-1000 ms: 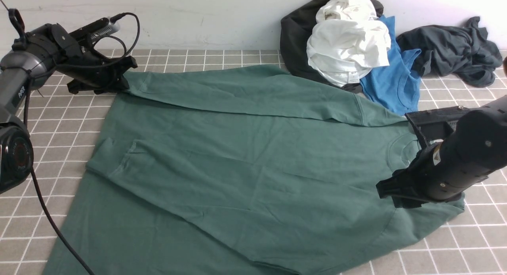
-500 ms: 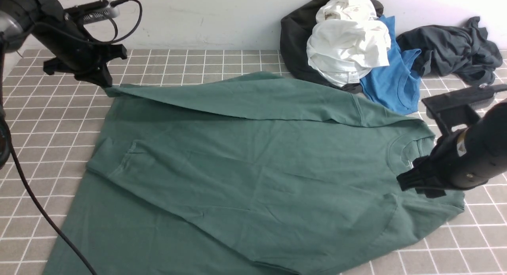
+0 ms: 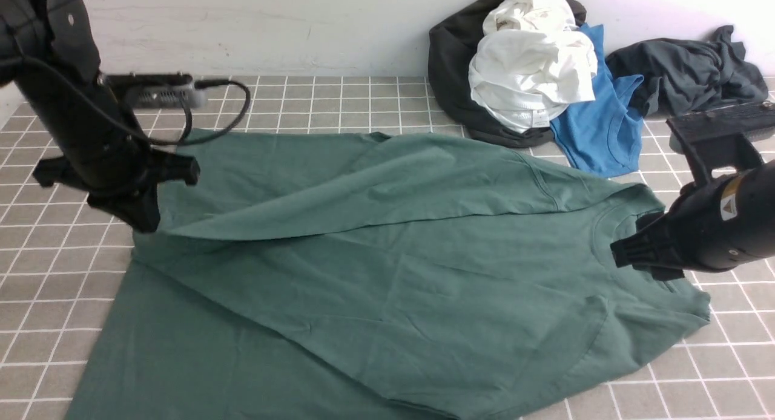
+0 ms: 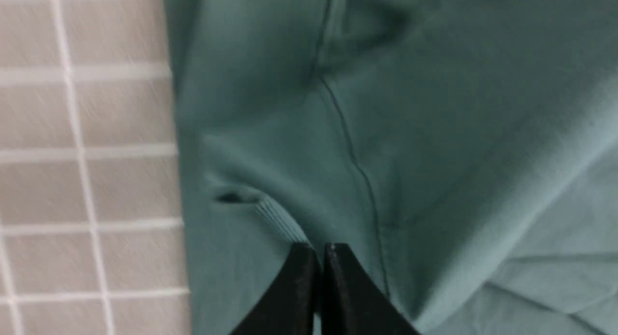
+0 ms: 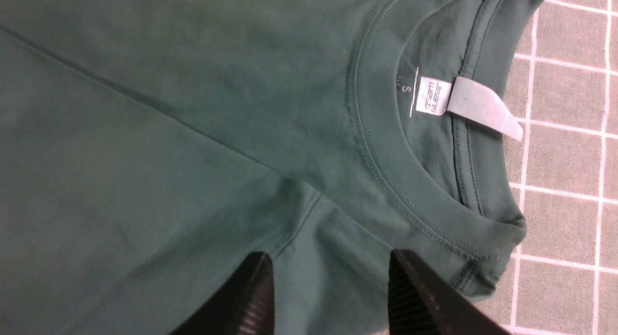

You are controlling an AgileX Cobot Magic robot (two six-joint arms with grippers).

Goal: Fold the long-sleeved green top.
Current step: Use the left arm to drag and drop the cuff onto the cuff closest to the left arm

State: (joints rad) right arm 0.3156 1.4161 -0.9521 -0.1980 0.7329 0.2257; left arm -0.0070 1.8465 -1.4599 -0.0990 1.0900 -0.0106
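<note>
Front view: shows the green long-sleeved top (image 3: 387, 275) spread flat over the tiled floor (image 3: 54, 299), collar (image 3: 611, 226) toward the robot's right. Finds the left gripper (image 3: 147, 221) pointing down at the top's left edge, clamped on the end of one sleeve (image 3: 363, 190) — raised off the body and drawn across it in a long fold. Hides the right gripper (image 3: 636, 256) mostly behind its own arm, low over the collar area. Places a heap against the wall (image 3: 303, 26) beyond the far shoulder: black garment (image 3: 448, 63), white garment (image 3: 533, 69) on top, blue T-shirt (image 3: 599, 129) just beside the green shoulder, dark grey garment (image 3: 690, 75) further right.

Left wrist view, blurred: adds two black fingers (image 4: 299, 296) pressed together, with the ribbed cuff (image 4: 280, 219) nipped at their tips, and bare tiles alongside.

Right wrist view: settles the right side — fingers (image 5: 256, 301) about half open, gripping nothing, over the shoulder seam just beside the collar; cannot tell whether touching the cloth. Reveals the white neck label (image 5: 434, 96) inside the collar.
</note>
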